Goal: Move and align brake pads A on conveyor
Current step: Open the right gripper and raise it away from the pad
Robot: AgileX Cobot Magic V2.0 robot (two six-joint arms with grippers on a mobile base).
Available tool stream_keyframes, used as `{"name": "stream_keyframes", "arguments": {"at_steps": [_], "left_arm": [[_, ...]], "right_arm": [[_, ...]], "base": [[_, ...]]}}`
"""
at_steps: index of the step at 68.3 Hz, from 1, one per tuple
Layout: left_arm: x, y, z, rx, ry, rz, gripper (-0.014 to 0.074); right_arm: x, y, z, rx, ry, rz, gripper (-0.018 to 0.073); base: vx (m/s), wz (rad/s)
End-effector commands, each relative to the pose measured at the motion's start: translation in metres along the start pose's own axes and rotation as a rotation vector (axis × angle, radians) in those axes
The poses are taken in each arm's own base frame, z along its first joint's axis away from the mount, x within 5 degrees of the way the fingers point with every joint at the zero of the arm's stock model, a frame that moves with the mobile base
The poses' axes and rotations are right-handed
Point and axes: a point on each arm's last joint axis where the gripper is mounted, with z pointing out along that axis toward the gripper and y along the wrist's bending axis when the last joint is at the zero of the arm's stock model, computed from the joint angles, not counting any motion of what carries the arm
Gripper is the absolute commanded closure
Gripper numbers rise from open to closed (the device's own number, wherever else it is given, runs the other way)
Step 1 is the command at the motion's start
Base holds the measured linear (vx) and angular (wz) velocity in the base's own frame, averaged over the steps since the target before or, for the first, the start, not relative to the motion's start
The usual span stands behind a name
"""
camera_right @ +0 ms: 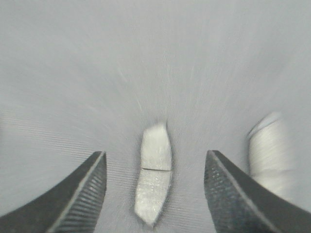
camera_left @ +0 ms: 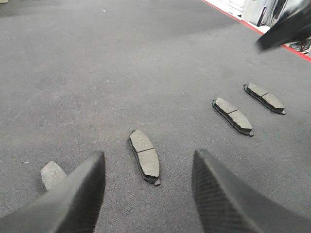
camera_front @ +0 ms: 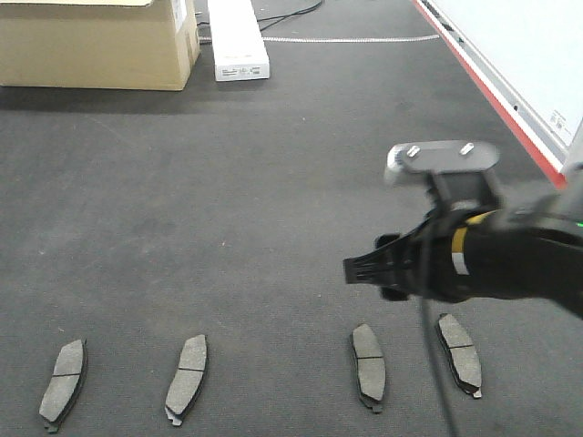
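Four brake pads A lie friction face up on the conveyor [camera_front: 228, 182], in a rough row along its near edge: far-left pad [camera_front: 63, 382], second pad [camera_front: 187, 377], third pad [camera_front: 369, 364] and fourth pad [camera_front: 459, 353], the last two just beside each other. The right gripper [camera_front: 360, 269] hovers at about 12 o'clock from the third pad, fingers [camera_right: 82, 194] spread wide; its blurred wrist view probably shows that pad between them. The left gripper [camera_left: 148, 194] is also wide, the second pad well beyond its fingers. A cardboard box [camera_front: 96, 41] sits at 11 o'clock.
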Motion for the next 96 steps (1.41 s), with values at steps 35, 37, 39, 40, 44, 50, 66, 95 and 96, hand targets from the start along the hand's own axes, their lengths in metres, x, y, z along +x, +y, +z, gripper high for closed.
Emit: {"name": "stream_keyframes", "arguments": {"at_steps": [35,37,39,40,44,50,66,95,96], "left_arm": [[-0.012,-0.002,-0.002,0.018,-0.076,-0.008,0.0198],[-0.012,-0.002,-0.002,0.018,-0.076,-0.008,0.0198],[-0.012,-0.002,-0.002,0.018,-0.076,-0.008,0.0198],[-0.012,-0.002,-0.002,0.018,-0.076,-0.008,0.0198],[-0.012,-0.002,-0.002,0.018,-0.076,-0.008,0.0198],[-0.012,-0.002,-0.002,0.018,-0.076,-0.008,0.0198],[-0.013,-0.002,-0.002,0.018,-0.085,-0.008,0.0198],[-0.013,-0.002,-0.002,0.019,-0.087,-0.009,0.0200],[-0.013,-0.002,-0.002,0.019,-0.087,-0.009,0.0200]], "right_arm": [[0.032,-0.046,-0.141,-0.115,-0.462,-0.069,0.0127],[0.041,-0.049,-0.139,-0.122,-0.467,-0.069,0.0127],[0.048,-0.051,-0.137,-0.130,-0.473,-0.070,0.0127],[0.051,-0.053,-0.136,-0.134,-0.476,-0.070,0.0127],[0.066,-0.057,-0.133,-0.156,-0.497,-0.076,0.0127],[0.086,-0.064,-0.129,-0.182,-0.529,-0.082,0.0127],[0.123,-0.079,-0.127,-0.215,-0.622,-0.132,0.0127],[0.146,-0.080,-0.114,-0.263,-0.723,-0.217,0.0127],[0.146,-0.080,-0.114,-0.263,-0.723,-0.217,0.0128]], "base": [[0.00,0.00],[0.00,0.00],[0.00,0.00],[0.00,0.00],[0.00,0.00],[0.00,0.00],[0.00,0.00],[0.00,0.00],[0.00,0.00]]}}
